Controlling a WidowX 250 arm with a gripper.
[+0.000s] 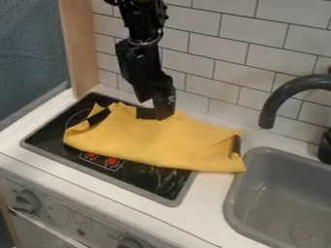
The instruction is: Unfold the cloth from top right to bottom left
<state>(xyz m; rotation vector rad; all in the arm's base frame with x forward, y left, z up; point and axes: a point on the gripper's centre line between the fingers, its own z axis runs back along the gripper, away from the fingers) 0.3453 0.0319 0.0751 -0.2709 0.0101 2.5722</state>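
Observation:
The yellow cloth (155, 143) lies across the black stovetop (158, 186), and its right end rests on the white counter beside the sink. Its upper left corner is bunched and raised in small folds, and a dark patch shows at each end of it. My black gripper (155, 113) hangs down at the cloth's back edge, left of the middle, overlapping that edge in the view. Whether it holds any of the fabric cannot be made out.
To the right is a grey sink (242, 193) with a dark curved faucet (279, 99) over it. A white tiled wall (219, 72) stands behind the counter, and a wooden panel (79, 48) rises at the back left. Knobs (27, 199) sit on the stove's front.

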